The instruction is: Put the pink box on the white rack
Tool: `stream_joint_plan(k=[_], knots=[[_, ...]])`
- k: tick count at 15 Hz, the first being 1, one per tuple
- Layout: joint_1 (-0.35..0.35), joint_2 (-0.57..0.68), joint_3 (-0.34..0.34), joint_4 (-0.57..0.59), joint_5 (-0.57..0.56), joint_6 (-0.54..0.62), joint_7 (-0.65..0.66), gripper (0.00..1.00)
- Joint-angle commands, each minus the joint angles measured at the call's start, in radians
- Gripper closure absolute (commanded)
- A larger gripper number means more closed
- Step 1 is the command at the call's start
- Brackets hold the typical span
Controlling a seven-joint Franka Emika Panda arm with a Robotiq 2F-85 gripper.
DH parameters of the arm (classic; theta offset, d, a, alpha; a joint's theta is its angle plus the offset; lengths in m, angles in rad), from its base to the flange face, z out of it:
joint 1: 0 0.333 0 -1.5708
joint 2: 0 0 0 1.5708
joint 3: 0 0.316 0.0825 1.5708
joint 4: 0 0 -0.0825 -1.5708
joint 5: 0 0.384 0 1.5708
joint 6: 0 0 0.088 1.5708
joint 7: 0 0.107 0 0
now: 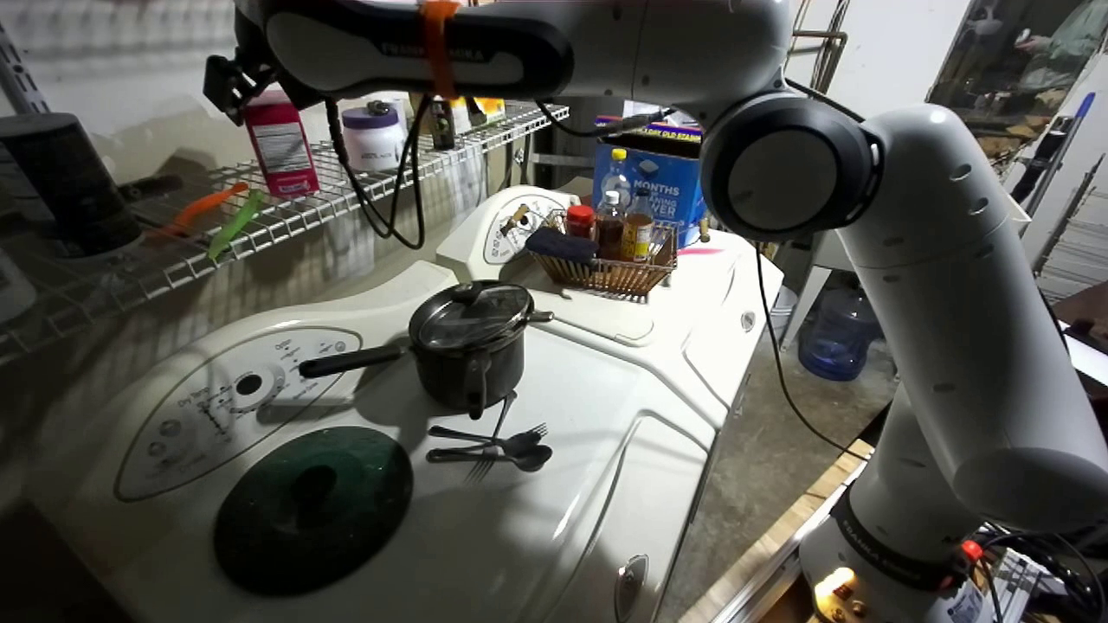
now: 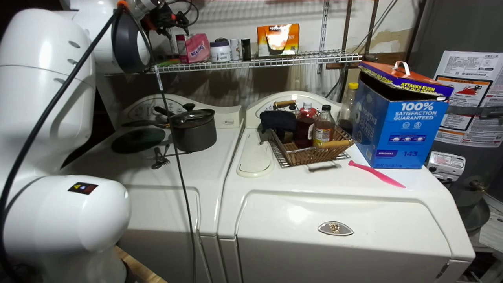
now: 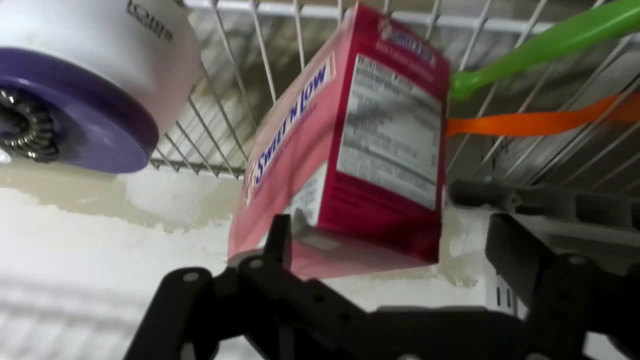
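The pink box (image 1: 281, 147) stands upright on the white rack (image 1: 286, 232), close to its front rail. It also shows on the rack (image 2: 275, 61) in an exterior view, as a pink carton (image 2: 197, 48). In the wrist view the pink box (image 3: 390, 132) has its nutrition label and pink side facing the camera. My gripper (image 3: 390, 235) is open, with the box's top end in line with the gap between its fingers. The right finger is apart from the box; the left finger overlaps its edge in view, and contact is unclear. In an exterior view the gripper (image 1: 235, 86) is at the box's top.
A white jar with a purple lid (image 1: 374, 138) stands beside the box. Green (image 1: 235, 225) and orange (image 1: 208, 206) utensils lie on its other side, near a dark canister (image 1: 65, 186). A yellow-orange box (image 2: 278, 40) is farther along. The pot (image 1: 472, 346) stands below on the white appliance.
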Motion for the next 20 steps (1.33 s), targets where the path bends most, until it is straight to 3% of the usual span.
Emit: stream_joint_plan(k=[1,4,8,9,10,11,15,20], knots=[[-0.009,-0.015,0.074,0.058,0.125,-0.214,-0.044,0.0],[-0.028,-0.027,0.113,0.06,0.212,-0.348,-0.02,0.0],[-0.023,-0.045,0.104,0.074,0.239,-0.542,0.035,0.0],[0.022,-0.046,0.027,0.105,0.288,-0.626,0.046,0.0],[0.028,-0.05,0.019,0.118,0.302,-0.695,0.065,0.0],[0.011,-0.067,0.058,0.102,0.265,-0.756,0.11,0.0],[0.014,-0.106,0.082,0.105,0.315,-0.938,0.19,0.0],[0.021,-0.199,0.094,0.009,0.306,-1.102,0.24,0.0]])
